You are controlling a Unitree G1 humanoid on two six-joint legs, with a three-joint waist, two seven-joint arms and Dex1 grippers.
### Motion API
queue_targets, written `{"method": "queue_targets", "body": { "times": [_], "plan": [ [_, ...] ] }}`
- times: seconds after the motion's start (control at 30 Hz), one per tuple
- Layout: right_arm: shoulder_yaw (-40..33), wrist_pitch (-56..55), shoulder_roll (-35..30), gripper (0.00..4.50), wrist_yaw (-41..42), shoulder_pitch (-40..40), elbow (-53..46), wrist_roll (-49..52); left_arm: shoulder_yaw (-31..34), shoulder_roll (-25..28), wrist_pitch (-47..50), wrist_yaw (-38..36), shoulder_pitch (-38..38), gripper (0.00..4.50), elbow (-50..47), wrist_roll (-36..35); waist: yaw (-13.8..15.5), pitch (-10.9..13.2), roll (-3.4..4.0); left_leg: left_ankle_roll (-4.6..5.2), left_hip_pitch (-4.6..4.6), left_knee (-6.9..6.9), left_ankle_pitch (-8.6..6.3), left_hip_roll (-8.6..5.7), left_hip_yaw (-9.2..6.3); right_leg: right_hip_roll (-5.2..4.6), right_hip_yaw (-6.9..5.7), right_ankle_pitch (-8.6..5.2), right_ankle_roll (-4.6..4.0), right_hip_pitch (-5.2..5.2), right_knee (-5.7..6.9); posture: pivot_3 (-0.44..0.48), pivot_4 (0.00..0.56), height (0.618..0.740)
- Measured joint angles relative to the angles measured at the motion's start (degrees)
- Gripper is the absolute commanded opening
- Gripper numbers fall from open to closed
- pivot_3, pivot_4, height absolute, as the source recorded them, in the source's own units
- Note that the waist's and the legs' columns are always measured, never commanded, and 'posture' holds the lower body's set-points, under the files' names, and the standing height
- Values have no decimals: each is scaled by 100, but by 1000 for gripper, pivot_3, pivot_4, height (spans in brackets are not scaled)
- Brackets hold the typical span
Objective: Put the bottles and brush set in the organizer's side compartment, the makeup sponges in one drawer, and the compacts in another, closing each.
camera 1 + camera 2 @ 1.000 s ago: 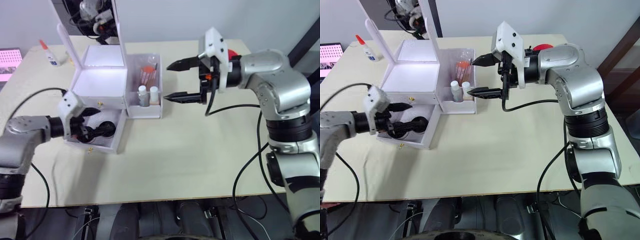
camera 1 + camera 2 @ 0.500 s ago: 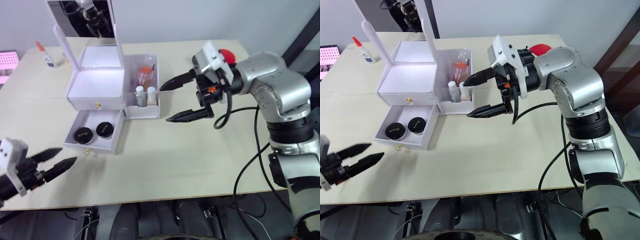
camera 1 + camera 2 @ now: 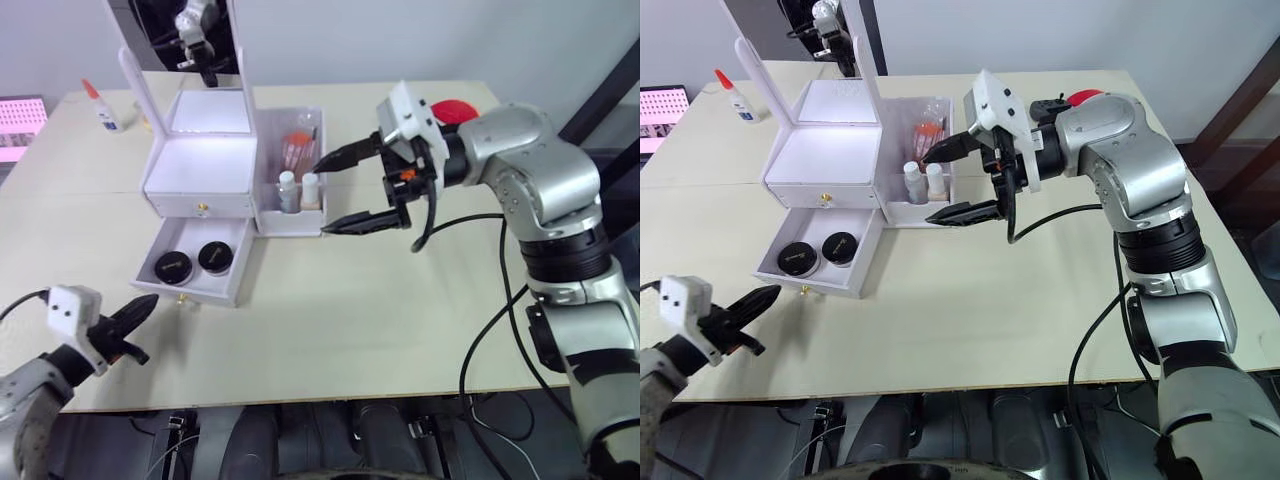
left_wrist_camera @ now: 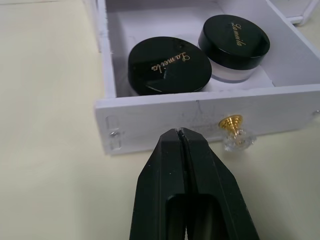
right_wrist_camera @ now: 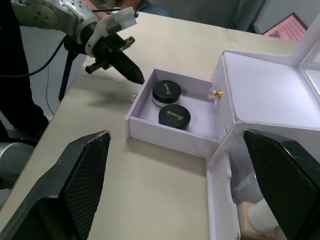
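Two black compacts (image 3: 192, 262) sit side by side in the lower drawer (image 3: 196, 290), which is pulled out toward 6 o'clock from the white organizer (image 3: 197, 172). They are in place, so what's left for this drawer is likely closing it. The drawer above is shut, gold knob showing. The side compartment (image 3: 291, 220) at 3 o'clock of the organizer body holds two small white-capped bottles (image 3: 297, 190) at its near end and an orange-topped pack behind them, probably the brush set (image 3: 294, 150).

The left gripper (image 3: 133, 312) is at 7 o'clock of the open drawer, near but apart from it, fingers clenched together with nothing held. A pinched tip pointed at the drawer front suits a push to close. The right gripper (image 3: 352, 186) hovers at 3 o'clock of the side compartment, fingers spread wide and empty, clear of the bottles, probably just parked.

The left wrist view shows what the head views can't: gold script on the compact lids, the gold-and-crystal knob (image 4: 234, 134), and the closed tip lined up just beside that knob, not touching the front panel. The right wrist view shows the drawer from the far side, with the left gripper aimed at its front corner.

A glue bottle (image 3: 103, 109) stands at the table's far left, and a red disc (image 3: 456, 109) lies behind the right arm.
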Motion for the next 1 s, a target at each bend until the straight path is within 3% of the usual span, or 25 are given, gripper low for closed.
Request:
{"method": "queue_targets", "body": {
  "times": [0.53,1.0],
  "plan": [
    [-196,156,-165,4500,-437,114,-231,-36,-980,155,-105,-7,-2092,38,1393,142,131,1,1,1,0,2,1,-1,0,2,-1,2,4,3,2,0,150,740],
    [-236,218,-227,4500,-610,141,-333,-38,-1525,282,-695,90,-3495,38,2979,836,141,1,2,2,-1,0,2,-1,-1,4,-2,8,16,4,4,0,150,740]
  ]
}}
